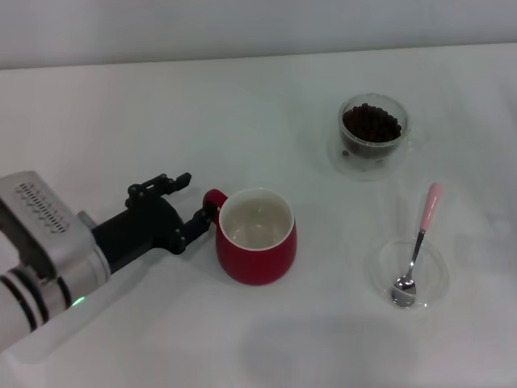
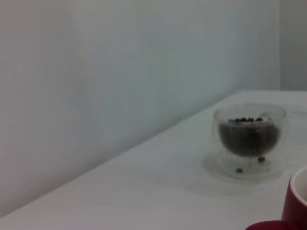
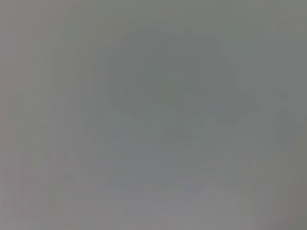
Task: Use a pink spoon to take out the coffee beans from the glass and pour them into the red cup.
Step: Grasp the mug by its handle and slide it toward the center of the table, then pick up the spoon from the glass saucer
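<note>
— Left gripper (image 1: 194,202) sits right at the red cup (image 1: 257,237) handle, fingers (image 1: 179,180) spread, gripping nothing. A nudge could shove the cup across the desk (image 1: 161,121).

— The pink spoon (image 1: 418,242)?

— Right of the cup in a clear dish (image 1: 440,279). One glass (image 1: 373,131) of coffee beans (image 1: 371,124) beyond. One of each; right gripper unseen.

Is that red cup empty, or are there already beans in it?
Empty: the red cup stands upright, its white inside bare. The coffee beans remain in the glass.
</note>
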